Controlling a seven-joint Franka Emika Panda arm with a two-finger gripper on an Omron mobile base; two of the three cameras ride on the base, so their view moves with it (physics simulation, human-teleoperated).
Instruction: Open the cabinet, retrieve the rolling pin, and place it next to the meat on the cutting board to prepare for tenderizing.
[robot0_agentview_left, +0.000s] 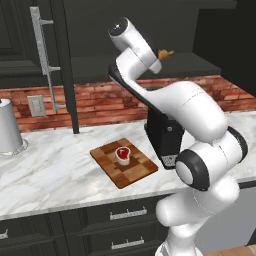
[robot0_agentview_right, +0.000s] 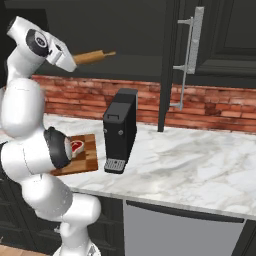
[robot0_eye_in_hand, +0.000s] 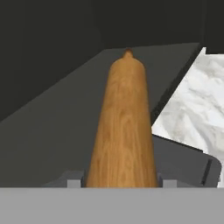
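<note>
The pincer (robot0_agentview_right: 75, 60) is largely hidden behind the white wrist; its two fingertips are reduced to small grey stubs in the hand view, pressed against either side of one rolling pin (robot0_eye_in_hand: 124, 127), which is grasped. The pin's far handle (robot0_agentview_right: 107, 53) is seen projecting ahead of the pincer, inside the opened cabinet (robot0_agentview_right: 220, 35). One cabinet door is seen edge-on beside it, with a single silver bar handle (robot0_agentview_right: 189, 55). Well below the pincer, one cutting board (robot0_agentview_left: 134, 172) carries one meat piece (robot0_agentview_left: 122, 154). One black appliance (robot0_agentview_right: 121, 131) stands beside the board.
</note>
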